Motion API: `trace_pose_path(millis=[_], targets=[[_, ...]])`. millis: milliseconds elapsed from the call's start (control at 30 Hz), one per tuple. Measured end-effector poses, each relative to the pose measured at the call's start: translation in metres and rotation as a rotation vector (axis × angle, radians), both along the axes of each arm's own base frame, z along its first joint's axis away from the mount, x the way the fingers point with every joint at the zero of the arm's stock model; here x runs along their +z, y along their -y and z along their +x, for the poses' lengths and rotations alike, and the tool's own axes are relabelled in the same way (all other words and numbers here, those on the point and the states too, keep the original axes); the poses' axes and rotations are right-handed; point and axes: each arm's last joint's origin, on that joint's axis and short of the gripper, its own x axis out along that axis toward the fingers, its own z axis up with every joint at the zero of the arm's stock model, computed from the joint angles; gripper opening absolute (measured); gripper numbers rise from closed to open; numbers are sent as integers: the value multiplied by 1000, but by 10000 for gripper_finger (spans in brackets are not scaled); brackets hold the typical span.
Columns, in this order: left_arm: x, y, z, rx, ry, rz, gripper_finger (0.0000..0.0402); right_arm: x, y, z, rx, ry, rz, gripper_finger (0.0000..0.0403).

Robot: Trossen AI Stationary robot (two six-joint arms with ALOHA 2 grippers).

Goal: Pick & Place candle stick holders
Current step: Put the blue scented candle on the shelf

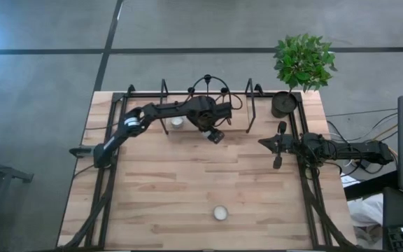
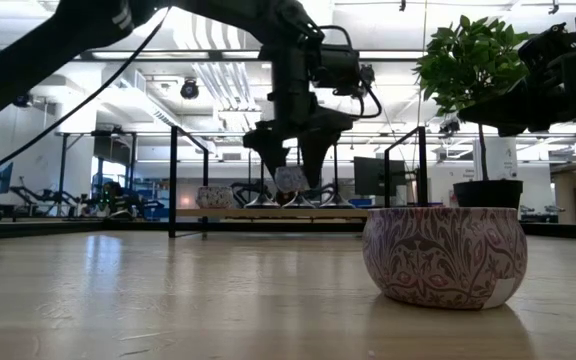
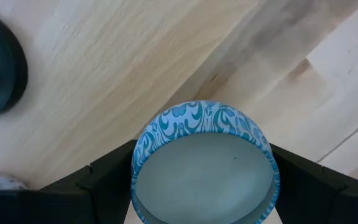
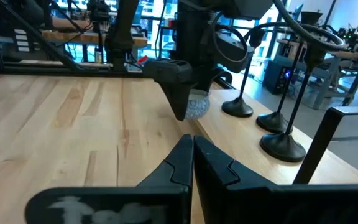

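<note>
My left gripper point(image 1: 215, 134) is shut on a small round blue-and-white patterned candle cup point(image 3: 204, 168), over the far middle of the table; it also shows in the low view point(image 2: 291, 180). Three black candlestick holders point(image 4: 272, 122) stand on their round bases along the far edge, just beyond the cup. My right gripper point(image 4: 192, 146) is shut and empty at the table's right side point(image 1: 262, 142), pointing toward the left gripper. My left gripper pinches the cup's round side wall point(image 3: 143, 155) between its two fingers point(image 3: 104, 180), one on each opposite side. The fingers come from above, pointing down. The cup sits upright with its open top up, and looks lifted a little above the table.
A purple patterned cup point(image 2: 443, 255) stands near the front edge point(image 1: 220, 213). Another pale cup point(image 1: 177, 122) stands at the far left of the middle. A dark pot point(image 1: 284, 105) with a green plant point(image 1: 303, 61) stands at the far right corner.
</note>
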Motion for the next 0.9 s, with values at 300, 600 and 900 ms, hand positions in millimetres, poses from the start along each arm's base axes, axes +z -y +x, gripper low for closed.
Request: trace_pose_path(millis=[300,600,900], targets=[[-2,0,-3,-125,-54,34,310,0,0,0,0,0,0,8],[0,0,-3,-304,-65,60,310,0,0,0,0,0,0,8],[1,1,1,-516,-54,106,310,0,0,0,0,0,0,8]])
